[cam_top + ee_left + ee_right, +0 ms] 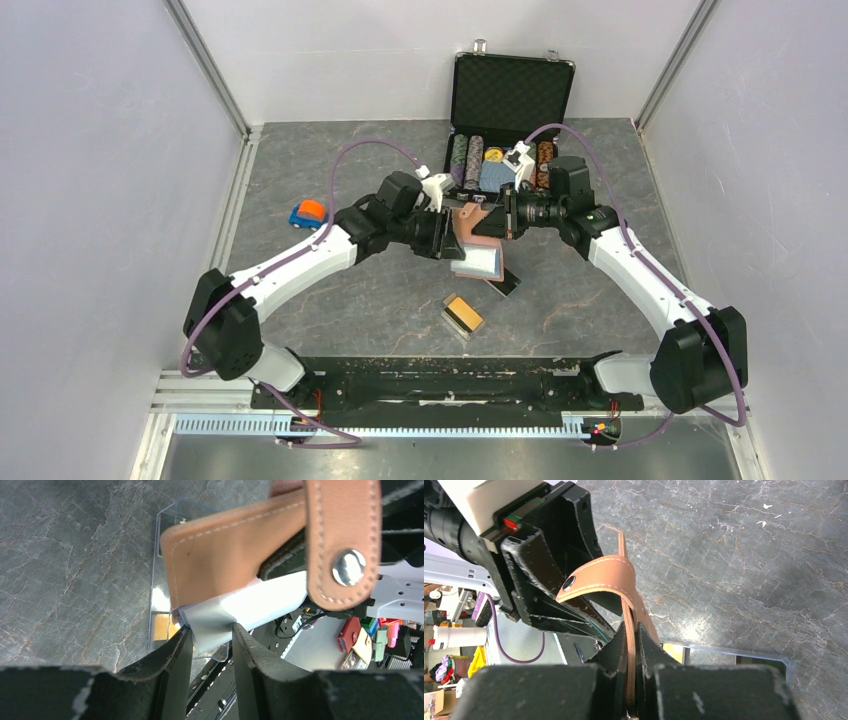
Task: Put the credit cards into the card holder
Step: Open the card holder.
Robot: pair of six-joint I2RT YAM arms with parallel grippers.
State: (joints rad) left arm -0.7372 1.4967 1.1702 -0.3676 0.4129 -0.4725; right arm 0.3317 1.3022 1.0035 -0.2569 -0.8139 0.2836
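Both arms reach in toward the middle of the table (330,300) and meet over it, the right one holding the card holder (478,222) up off the surface between them. The right gripper (630,640) has its fingers squeezed nearly together on one tan leather flap, which runs edge-on straight between the pads. The left gripper (210,640) comes from the other side; its two black fingers (175,665) straddle the pale bluish sleeve pack hanging out of the holder, and it is not pinched on that pack: a gap shows between the fingers. The snap tab (348,567) curls loose over the top, its metal stud facing the left wrist camera, so the holder is unfastened and spread open. From above, the pale sleeves (478,262) droop below the leather. Just under them a black card (506,283) lies flat on the table, and a little nearer the arm bases a clear box (462,316) sits with a gold-orange card (466,312) in it. The open poker-chip case (512,100) stands at the far wall, and a small blue and orange toy car (308,213) sits well off to the left.
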